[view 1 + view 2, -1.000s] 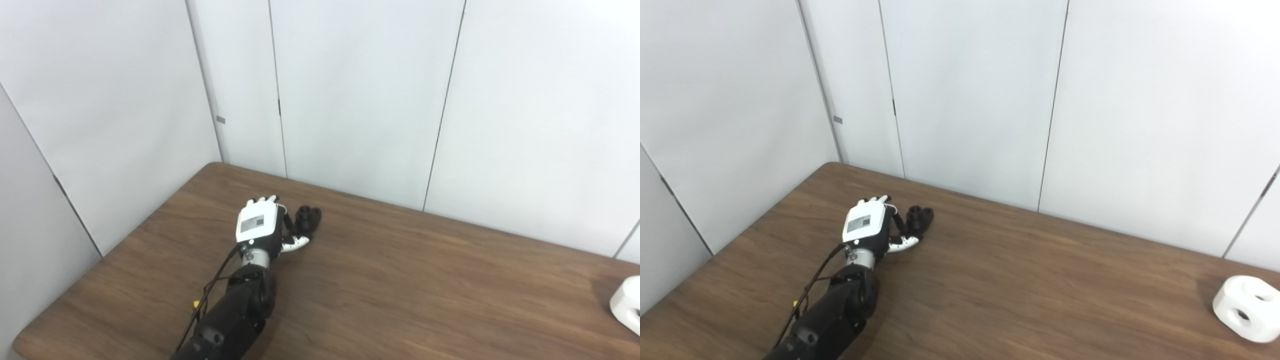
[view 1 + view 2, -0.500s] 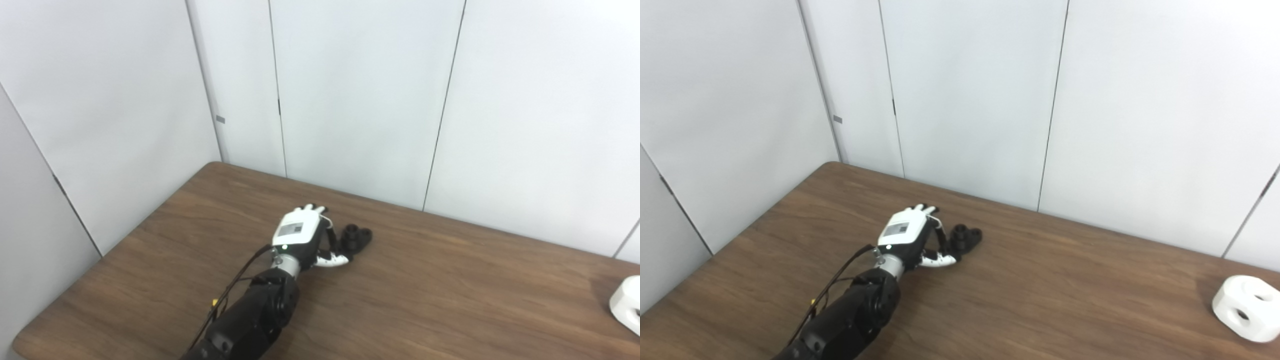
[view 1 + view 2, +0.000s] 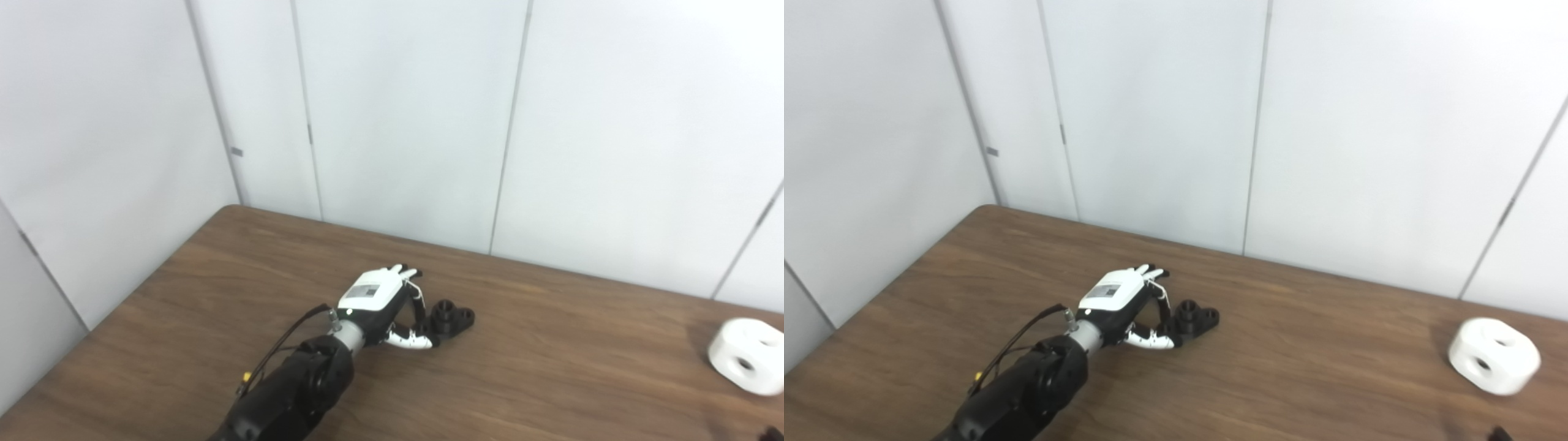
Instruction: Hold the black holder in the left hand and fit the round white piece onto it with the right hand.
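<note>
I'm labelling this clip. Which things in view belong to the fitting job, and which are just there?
Part of the job:
- black holder, in the left hand
- round white piece, alone at the table's right end

Just there:
- brown table
- white wall panels

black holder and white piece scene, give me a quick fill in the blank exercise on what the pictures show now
1. The black holder lies on the ____ table.
2. The hand beside the black holder is the ____ hand.
3. The round white piece sits near the table's ____ edge.
4. The colour of the wall panels behind the table is ____.

Missing words: wooden; left; right; white
</note>
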Robot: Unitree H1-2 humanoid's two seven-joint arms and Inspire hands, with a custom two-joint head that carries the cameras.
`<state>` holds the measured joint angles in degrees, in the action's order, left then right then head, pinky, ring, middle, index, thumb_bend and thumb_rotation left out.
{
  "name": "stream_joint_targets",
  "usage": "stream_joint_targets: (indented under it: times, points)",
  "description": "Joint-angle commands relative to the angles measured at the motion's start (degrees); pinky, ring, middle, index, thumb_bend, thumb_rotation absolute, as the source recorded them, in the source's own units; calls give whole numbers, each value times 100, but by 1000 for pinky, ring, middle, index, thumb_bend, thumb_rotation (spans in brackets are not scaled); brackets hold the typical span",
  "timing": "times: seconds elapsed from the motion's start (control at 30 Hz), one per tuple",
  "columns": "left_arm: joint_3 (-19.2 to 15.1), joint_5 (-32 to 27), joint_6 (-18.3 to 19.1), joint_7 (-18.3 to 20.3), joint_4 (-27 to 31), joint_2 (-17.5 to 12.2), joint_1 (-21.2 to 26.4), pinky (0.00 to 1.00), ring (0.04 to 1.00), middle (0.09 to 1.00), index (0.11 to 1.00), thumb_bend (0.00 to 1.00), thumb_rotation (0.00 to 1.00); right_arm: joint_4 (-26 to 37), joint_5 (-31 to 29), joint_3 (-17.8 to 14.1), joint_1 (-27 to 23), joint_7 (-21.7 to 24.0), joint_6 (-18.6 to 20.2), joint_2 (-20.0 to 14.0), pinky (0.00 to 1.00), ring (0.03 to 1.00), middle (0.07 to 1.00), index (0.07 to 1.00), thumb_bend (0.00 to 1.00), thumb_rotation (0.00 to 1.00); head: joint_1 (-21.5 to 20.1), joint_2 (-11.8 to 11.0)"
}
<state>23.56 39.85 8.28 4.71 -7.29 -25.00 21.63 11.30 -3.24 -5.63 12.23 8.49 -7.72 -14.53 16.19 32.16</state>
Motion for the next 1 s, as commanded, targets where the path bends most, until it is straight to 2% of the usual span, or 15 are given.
stream_joint_targets:
  times: [0.0,0.13,0.23,0.37,0.6,0.73,0.9,0.97]
  points:
    - [232,-35,-411,341,116,-7,12,1000,1000,950,481,520,50,30,16,-10,-103,-34,-302,11,869,938,934,923,717,904,-59,26]
    - [344,88,-753,371,148,-53,40,1000,1000,939,482,520,50,244,441,19,-58,-176,-223,67,793,882,899,900,692,926,-305,124]
    - [373,93,-882,485,216,-65,34,1000,1000,937,482,520,48,396,583,29,-37,-214,-89,127,797,865,883,881,711,916,-505,187]
    - [404,128,-1065,605,295,-99,5,1000,1000,939,482,520,48,450,584,56,-80,-211,-62,209,765,860,883,871,756,887,-777,253]
    - [415,118,-1360,665,357,-118,-94,1000,1000,935,481,520,47,522,608,46,-102,-283,-108,339,713,865,893,873,732,828,-1088,319]
    - [398,92,-1481,705,325,-107,-128,1000,1000,935,481,520,48,448,543,-18,-146,-341,-170,398,743,872,883,866,776,828,-1236,323]
    - [385,73,-1590,716,315,-75,-158,1000,1000,932,481,520,48,461,414,-75,-167,-327,-284,429,761,875,887,868,767,797,-1339,294]
    - [411,74,-1658,748,283,-90,-147,1000,1000,934,481,520,48,525,510,-104,-158,-396,-181,465,750,864,880,862,795,803,-1453,256]
